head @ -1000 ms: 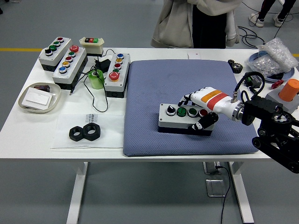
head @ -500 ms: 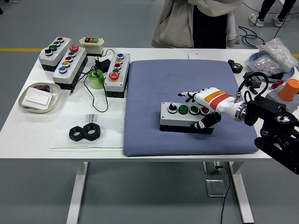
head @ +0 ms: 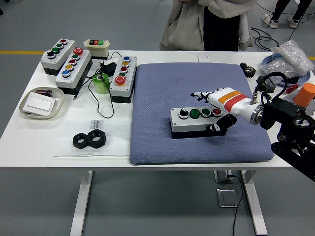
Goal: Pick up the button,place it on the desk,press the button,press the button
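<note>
A grey button box (head: pixel 189 123) with a black knob, two green buttons and a red button is over the blue mat (head: pixel 157 93), right of its middle. It seems raised a little off the mat, with a shadow under it. My right hand (head: pixel 209 111) is shut on the box's right end, fingers (head: pixel 201 95) over the far side and thumb (head: pixel 215 128) on the near side. The left arm is out of view.
Three more button boxes (head: pixel 73 68) (head: pixel 60 51) (head: pixel 123 74) and a small switch box (head: pixel 96 44) stand at the back left, with a green tape roll (head: pixel 102 84). A tray (head: pixel 24 109) and black nuts (head: pixel 90 139) lie at the left. A person (head: pixel 206 24) stands behind.
My right hand has moved a little up and to the right with the button box in it. The box now looks lifted off the mat.
</note>
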Robot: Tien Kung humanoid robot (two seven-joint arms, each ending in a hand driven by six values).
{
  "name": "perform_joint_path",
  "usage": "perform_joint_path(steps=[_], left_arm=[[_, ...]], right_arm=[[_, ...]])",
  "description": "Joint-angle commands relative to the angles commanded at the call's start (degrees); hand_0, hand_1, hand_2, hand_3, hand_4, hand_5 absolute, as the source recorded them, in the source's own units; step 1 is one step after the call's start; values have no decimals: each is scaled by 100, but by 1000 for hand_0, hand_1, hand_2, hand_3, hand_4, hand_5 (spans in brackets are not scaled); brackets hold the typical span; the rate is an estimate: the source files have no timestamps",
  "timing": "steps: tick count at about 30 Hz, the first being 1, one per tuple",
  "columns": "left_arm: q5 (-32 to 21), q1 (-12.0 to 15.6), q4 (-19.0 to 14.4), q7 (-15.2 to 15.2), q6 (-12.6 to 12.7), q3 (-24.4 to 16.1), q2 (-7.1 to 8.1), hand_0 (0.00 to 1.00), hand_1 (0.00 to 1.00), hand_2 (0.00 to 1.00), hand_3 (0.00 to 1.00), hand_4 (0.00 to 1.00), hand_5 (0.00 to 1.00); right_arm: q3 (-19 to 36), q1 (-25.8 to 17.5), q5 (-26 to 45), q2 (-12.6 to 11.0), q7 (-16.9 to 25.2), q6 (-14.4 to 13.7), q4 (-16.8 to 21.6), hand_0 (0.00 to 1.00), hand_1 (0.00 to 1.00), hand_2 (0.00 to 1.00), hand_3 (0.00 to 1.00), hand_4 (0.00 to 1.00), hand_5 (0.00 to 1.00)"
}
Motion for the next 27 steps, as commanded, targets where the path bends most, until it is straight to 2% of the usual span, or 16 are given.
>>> perform_joint_path(steps=[3,9,10,14,15,16,18,21,22,25,27], left_arm=[[-14,0,1,-6,1,7,0,688,666,768,798,723,998],[-29,-6,3,-12,1,19,-1,687,666,769,798,723,998],[-27,-7,2,-10,-1,17,-1,688,666,769,798,721,998],[-33,-7,1,-9,-3,21,0,688,666,769,798,721,998],[-31,-8,0,-6,-4,23,0,688,666,769,798,721,998],[-33,-8,0,-6,-5,24,0,689,666,769,798,721,998],[-46,-6,0,-10,-4,32,0,689,666,769,798,721,998],[-48,-3,-1,-10,-8,36,2,689,666,769,798,721,998],[-48,-2,-1,-9,-8,35,2,689,666,769,798,718,998],[-58,0,-1,-12,-8,45,0,689,666,769,798,718,998],[-65,1,-1,-14,-7,45,-2,689,666,769,798,718,998]], right_arm=[[126,-89,80,-67,-56,-7,210,805,710,832,998,905,92],[624,-384,203,-291,-468,-17,935,813,723,835,998,911,99],[697,-434,149,-337,-581,-89,1049,646,494,542,998,894,207],[848,-545,51,-448,-878,-157,1317,646,494,542,998,894,207],[950,-653,85,-534,-1036,-285,1444,646,494,542,998,894,207],[992,-703,106,-568,-1143,-387,1507,303,139,245,790,783,332],[1055,-805,218,-624,-1257,-608,1576,303,139,245,790,783,332],[1021,-927,535,-671,-1203,-1108,1563,303,139,245,790,783,332],[1016,-955,650,-678,-1148,-1194,1557,174,32,174,701,626,177],[999,-1074,805,-704,-1044,-1374,1600,174,32,174,701,626,177],[994,-1141,839,-737,-1055,-1337,1658,174,32,174,701,626,177]])
